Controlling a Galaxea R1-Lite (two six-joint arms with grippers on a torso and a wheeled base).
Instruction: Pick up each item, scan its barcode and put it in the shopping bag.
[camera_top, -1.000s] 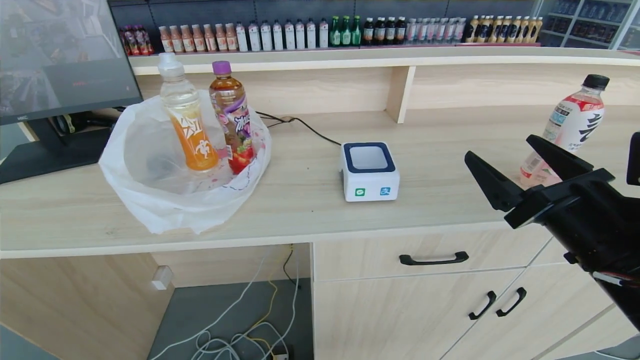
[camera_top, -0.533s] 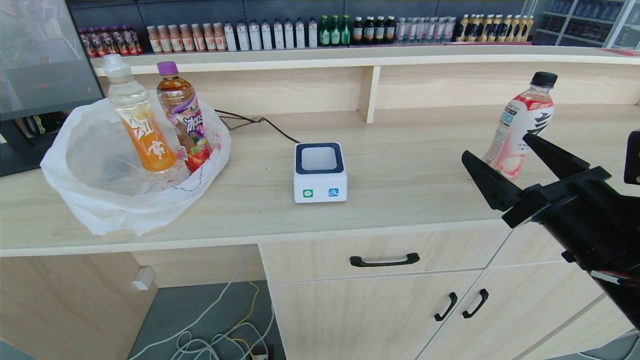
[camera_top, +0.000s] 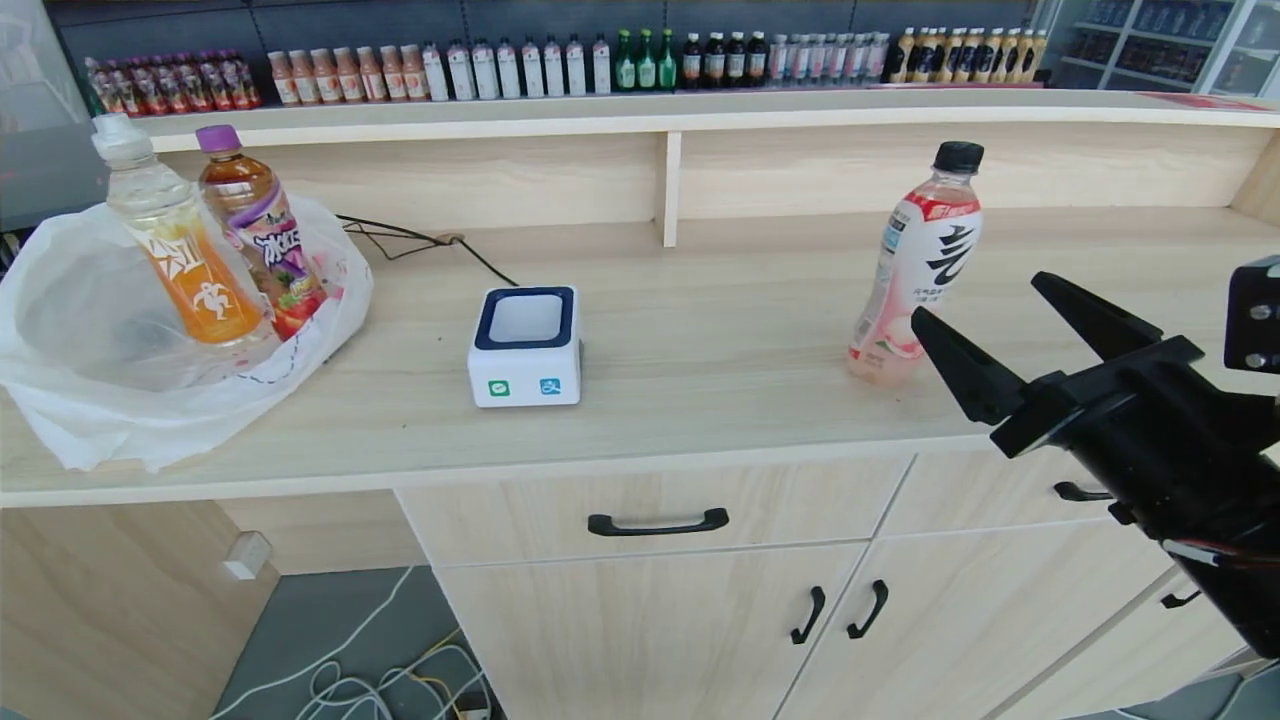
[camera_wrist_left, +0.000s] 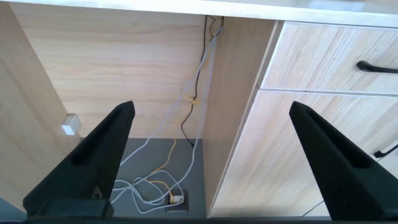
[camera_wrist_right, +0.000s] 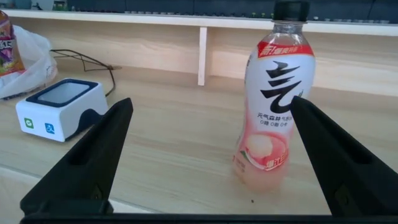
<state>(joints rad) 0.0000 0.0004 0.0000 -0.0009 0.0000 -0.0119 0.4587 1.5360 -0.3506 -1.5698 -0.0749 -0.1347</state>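
Pale wood runs across my head view: the counter (camera_top: 700, 380) spans the frame from left to right. A pink bottle (camera_top: 915, 265) with a black cap stands upright on it, right of centre, well apart from everything else on the top. The white scanner (camera_top: 525, 345), with its dark blue rim, sits left of centre near the front edge.

At the far left the white shopping bag (camera_top: 90, 400) lies open on the counter. An orange bottle (camera_top: 180, 250) and a purple-capped bottle (camera_top: 262, 240) stand inside it, side by side, both leaning a little.

My right tool (camera_top: 978, 298) hangs at the lower right of the frame, spread wide and gripping nothing. One fingertip shows just beside the foot of the pink bottle. From the right wrist camera the right tool (camera_wrist_right: 211, 102) points at the pink bottle (camera_wrist_right: 273, 106), which stands beyond the fingertips and not between them. The scanner (camera_wrist_right: 59, 109) is farther off to one side.

My left tool (camera_wrist_left: 211, 107) is also released and empty. It is below the counter top, facing the wooden cabinet front, with loose cables (camera_wrist_left: 155, 186) on the floor ahead of it.

Along the top of the head view, a shelf (camera_top: 600, 65) carries a long row of drinks.
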